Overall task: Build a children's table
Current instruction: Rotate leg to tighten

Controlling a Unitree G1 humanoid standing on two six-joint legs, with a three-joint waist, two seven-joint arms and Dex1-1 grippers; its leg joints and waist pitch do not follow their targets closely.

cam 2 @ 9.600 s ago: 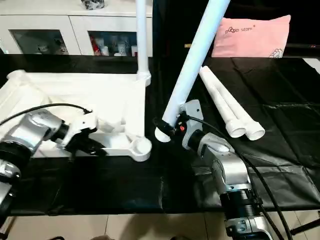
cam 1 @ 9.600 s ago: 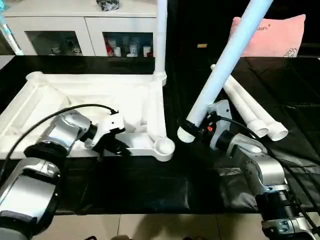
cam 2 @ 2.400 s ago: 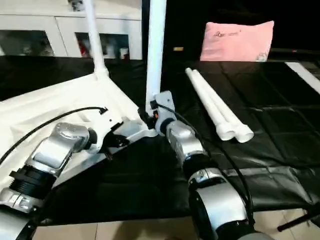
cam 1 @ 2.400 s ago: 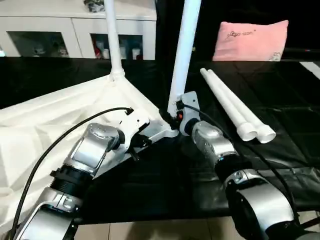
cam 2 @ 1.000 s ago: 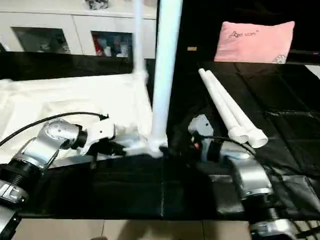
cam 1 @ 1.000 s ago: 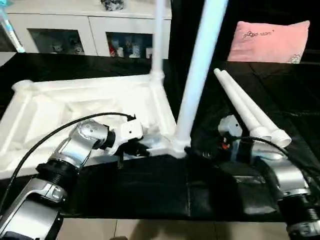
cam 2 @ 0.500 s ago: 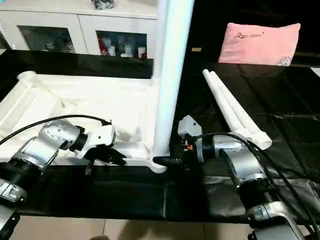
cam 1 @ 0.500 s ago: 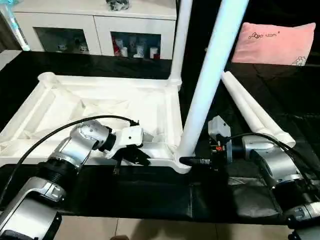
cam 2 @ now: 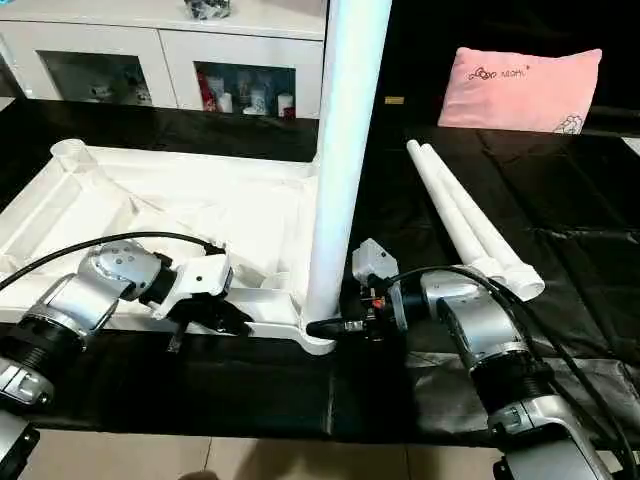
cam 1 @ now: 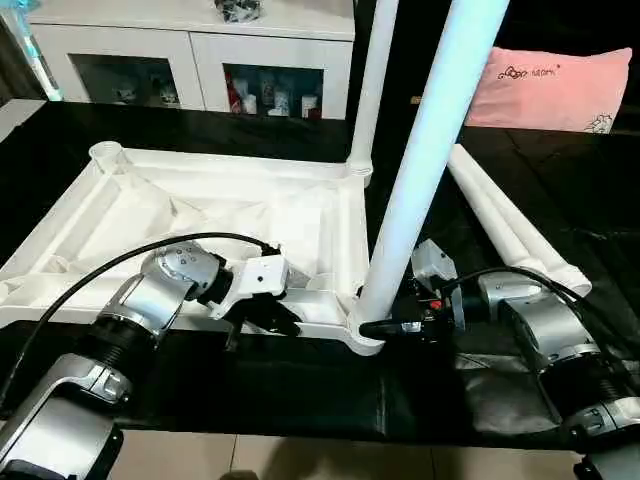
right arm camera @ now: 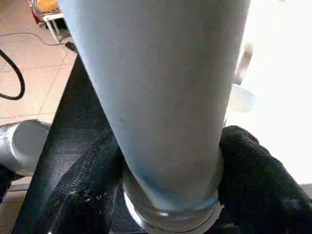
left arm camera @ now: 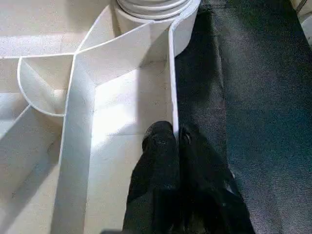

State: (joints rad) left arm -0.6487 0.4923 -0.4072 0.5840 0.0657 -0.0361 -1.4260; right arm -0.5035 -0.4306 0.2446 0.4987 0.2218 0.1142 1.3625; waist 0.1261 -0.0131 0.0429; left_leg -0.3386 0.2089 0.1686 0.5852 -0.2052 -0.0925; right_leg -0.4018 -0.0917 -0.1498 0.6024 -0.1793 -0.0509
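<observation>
The white tabletop lies upside down on the black table. One leg stands in its far right corner socket. A second leg stands upright in the near right socket. My right gripper is at this leg's base, its black fingers pressed on either side of the leg. My left gripper is shut on the tabletop's thin near rim wall, pinched between its two fingers. Two loose legs lie side by side to the right.
A pink pillow leans at the back right. A white glass-door cabinet stands behind the table. An unfilled round socket sits at the tabletop's far left corner. Black cables loop over both silver forearms near the table's front edge.
My right gripper has moved in to the near leg's base and its fingers have closed in on it. The left gripper keeps its hold on the rim. The head view has shifted.
</observation>
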